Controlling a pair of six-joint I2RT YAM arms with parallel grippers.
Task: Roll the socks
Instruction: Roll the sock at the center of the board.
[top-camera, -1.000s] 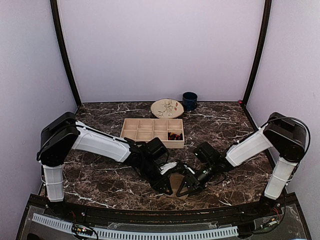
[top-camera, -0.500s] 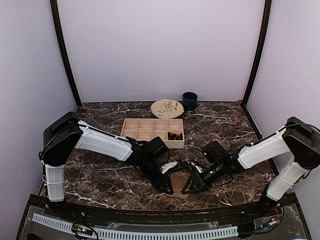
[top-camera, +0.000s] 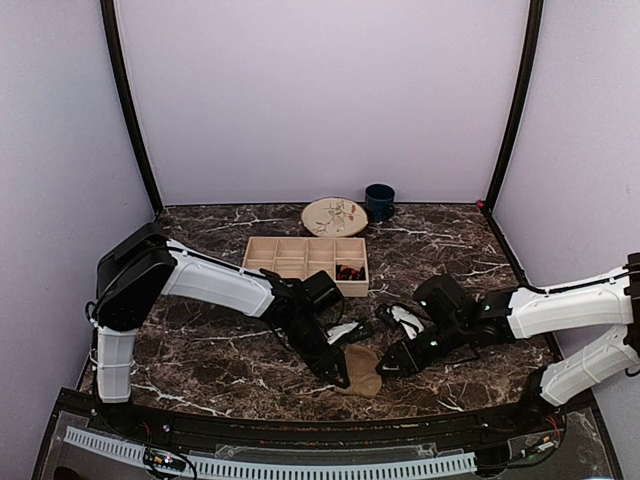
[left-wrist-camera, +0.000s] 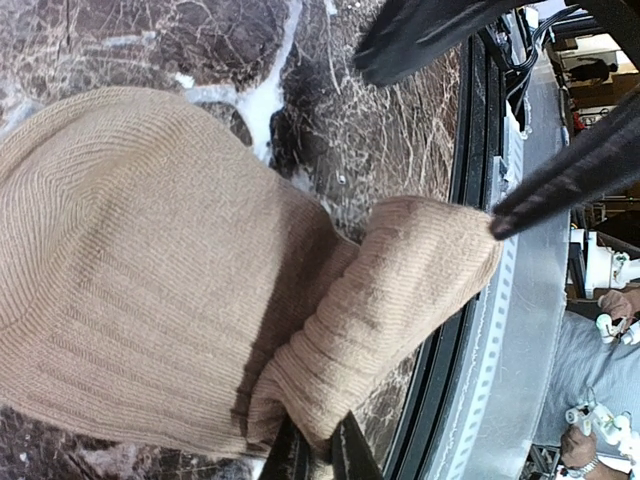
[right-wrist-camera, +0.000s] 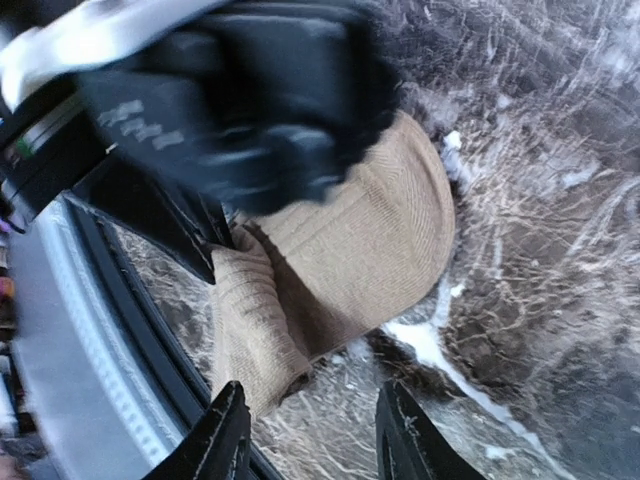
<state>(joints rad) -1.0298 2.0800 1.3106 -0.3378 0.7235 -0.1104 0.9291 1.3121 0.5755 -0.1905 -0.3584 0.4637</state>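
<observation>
Worktop (top-camera: 200, 350): layout unchanged from a second ago. Right arm (top-camera: 560, 305) has dropped low and stretched out to the right. Left arm (top-camera: 220, 285) has shifted slightly right. Tan sock (top-camera: 362, 375) lies partly folded by the worktop's near edge and is more exposed than before. I see the right end effector (right-wrist-camera: 315, 435) backed off just beside it, jaws apart and empty. Left end effector (left-wrist-camera: 318, 455) stays pinched on the sock's folded edge.

Tan-brown ribbed sock (left-wrist-camera: 150, 280); dark brown white-veined marble table (top-camera: 200, 350); navy mug (top-camera: 379, 201).
</observation>
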